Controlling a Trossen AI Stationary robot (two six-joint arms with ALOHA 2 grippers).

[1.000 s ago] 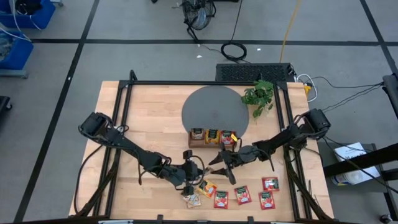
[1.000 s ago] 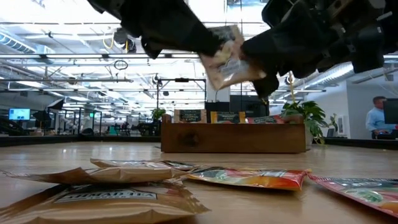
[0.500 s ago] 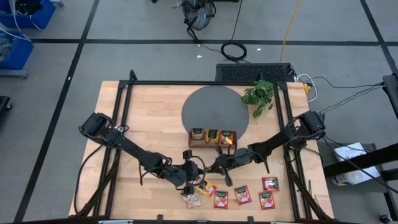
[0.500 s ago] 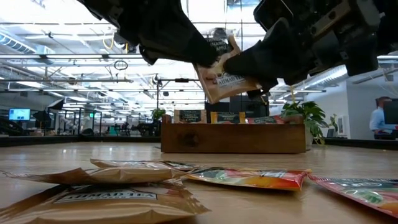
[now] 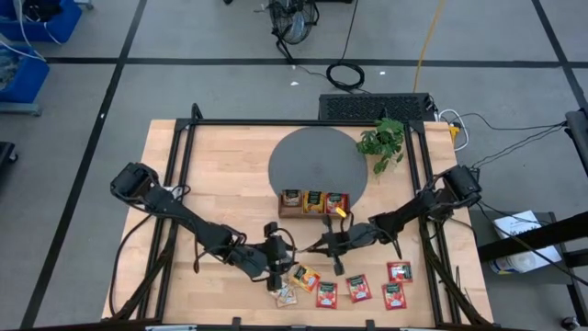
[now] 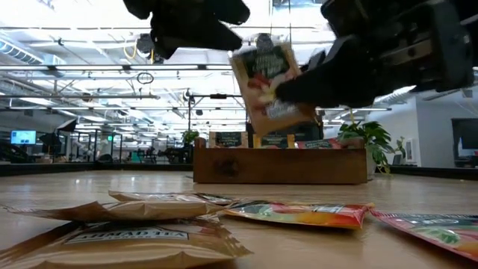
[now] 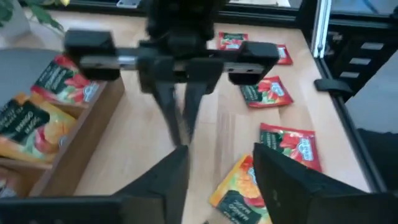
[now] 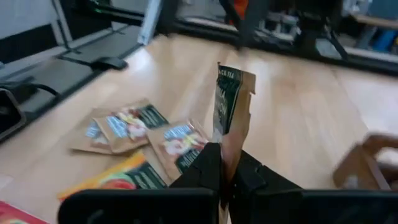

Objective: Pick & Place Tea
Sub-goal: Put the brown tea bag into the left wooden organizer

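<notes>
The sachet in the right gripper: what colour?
Beige sachet with a dark green label band, clearest in the right wrist view.

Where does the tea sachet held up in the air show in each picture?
High view: hardly visible, at the right claw, in front of the wooden tray.
Low view: beige-green sachet, upper middle, above the tray.
Left wrist view: only its thin edge, in the right claw.
Right wrist view: centre, pinched upright.
Shared landmark: the tray.

beige-green tea sachet (image 6: 269, 84) upright midair; sachets (image 5: 354, 288) on the table flat
</notes>
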